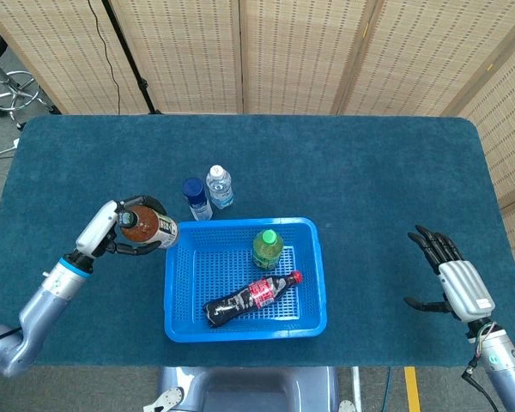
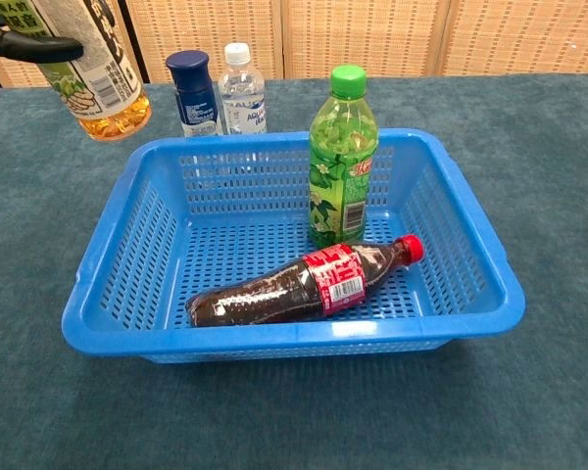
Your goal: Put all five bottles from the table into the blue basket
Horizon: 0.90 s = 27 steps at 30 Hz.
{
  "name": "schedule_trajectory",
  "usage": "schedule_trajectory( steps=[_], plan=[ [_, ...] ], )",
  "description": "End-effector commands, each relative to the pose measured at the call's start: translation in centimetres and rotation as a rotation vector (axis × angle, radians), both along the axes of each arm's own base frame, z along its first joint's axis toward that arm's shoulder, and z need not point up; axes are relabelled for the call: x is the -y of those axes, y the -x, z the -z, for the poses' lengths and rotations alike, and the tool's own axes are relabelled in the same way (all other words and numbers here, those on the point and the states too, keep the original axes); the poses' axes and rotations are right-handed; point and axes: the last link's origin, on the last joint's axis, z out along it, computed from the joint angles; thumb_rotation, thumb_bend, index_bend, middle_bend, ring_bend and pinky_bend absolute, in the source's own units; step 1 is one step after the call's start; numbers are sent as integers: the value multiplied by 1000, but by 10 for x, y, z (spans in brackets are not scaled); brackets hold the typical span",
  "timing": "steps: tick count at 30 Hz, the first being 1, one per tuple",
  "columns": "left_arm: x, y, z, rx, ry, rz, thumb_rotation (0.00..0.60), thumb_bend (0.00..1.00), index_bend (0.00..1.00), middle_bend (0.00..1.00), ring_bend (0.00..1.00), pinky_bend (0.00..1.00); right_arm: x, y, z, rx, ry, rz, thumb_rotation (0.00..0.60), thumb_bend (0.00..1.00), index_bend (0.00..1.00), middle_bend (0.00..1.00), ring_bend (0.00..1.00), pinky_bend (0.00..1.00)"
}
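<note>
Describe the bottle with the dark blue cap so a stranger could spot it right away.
Find the blue basket mid-table; two bottles stand on the cloth just behind its back left corner. The dark blue cap bottle is the left one, its wide navy cap unlike the clear water bottle with a white cap.

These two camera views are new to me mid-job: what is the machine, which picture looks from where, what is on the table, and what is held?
It is a two-armed robot with a five-fingered hand on each arm. The head view looks down on the table; the chest view looks across it from low and close.

The left hand holds the amber tea bottle lifted beside the blue basket, its fingers around it. The right hand hangs empty, fingers apart.

In the basket, a green bottle stands upright and a cola bottle lies on its side. Behind the basket stand a blue-capped bottle and a clear water bottle.
</note>
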Motion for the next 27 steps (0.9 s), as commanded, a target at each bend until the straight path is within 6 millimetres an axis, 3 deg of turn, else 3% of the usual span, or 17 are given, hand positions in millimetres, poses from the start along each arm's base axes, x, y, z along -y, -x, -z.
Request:
schedule_trajectory(
  steps=[1,3,8,13,15,16,18,19,20,22,27],
  plan=[
    [7,-17,24,-8,43,21,600,454,773,495,419,479,0,0,-1,4,3,0,600,0,0,0,0,0],
    [7,-31,50,-18,98,31,600,452,773,495,419,479,1,2,-3,8,7,5,600,0,0,0,0,0],
    [8,-53,92,-6,165,33,600,435,766,495,417,479,3,4,-6,16,9,11,600,0,0,0,0,0],
    [13,-61,114,-25,208,36,600,395,724,475,374,433,3,4,-5,18,6,11,600,0,0,0,0,0],
    [18,-60,120,-51,228,51,600,358,624,391,286,326,3,4,-4,17,0,11,600,0,0,0,0,0],
    [20,-58,122,-76,242,65,600,331,519,297,211,240,3,4,-4,16,-2,10,600,0,0,0,0,0],
    [23,-54,123,-131,260,92,600,237,137,48,25,33,3,4,-3,14,-3,9,600,0,0,0,0,0],
    [24,-52,123,-149,264,99,600,204,48,2,0,1,3,3,-3,14,-4,8,600,0,0,0,0,0],
    [25,-50,122,-163,266,104,600,164,1,0,0,0,3,3,-3,13,-4,8,600,0,0,0,0,0],
    [25,-45,116,-174,250,108,600,116,0,0,0,0,2,2,-2,12,-8,5,600,0,0,0,0,0],
    [27,-37,91,-109,191,106,600,97,0,0,0,0,1,1,0,8,-11,1,600,0,0,0,0,0]
  ],
)
